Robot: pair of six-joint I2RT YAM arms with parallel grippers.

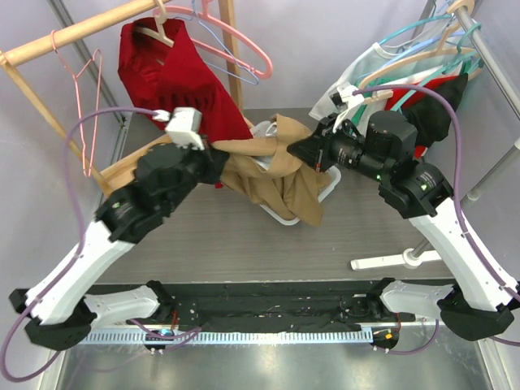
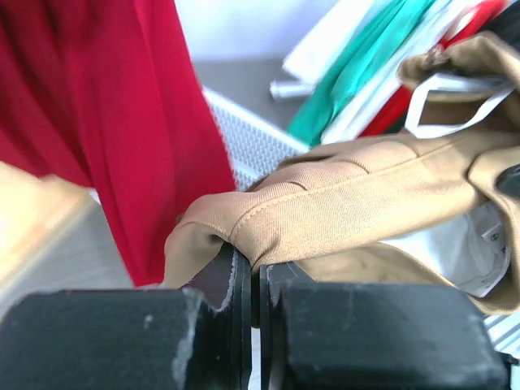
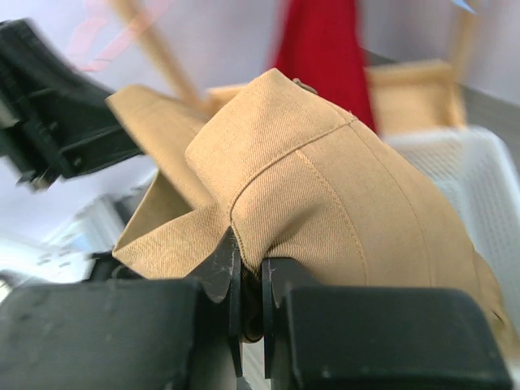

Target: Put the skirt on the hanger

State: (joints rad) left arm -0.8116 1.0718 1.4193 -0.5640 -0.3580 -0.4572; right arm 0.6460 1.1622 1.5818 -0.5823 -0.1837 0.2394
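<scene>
2 robot arms hold a tan twill skirt (image 1: 272,175) stretched btwn them, just above a white mesh basket (image 1: 280,218) at mid-table. L gripper (image 2: 254,272) is clamped tight on a folded edge of the skirt. R gripper (image 3: 250,272) is pinched onto another fold. A red garment (image 1: 183,81) hangs from a wooden rail (image 1: 73,32) at rear left, w/ pink wire hangers (image 1: 262,57) alongside.
</scene>
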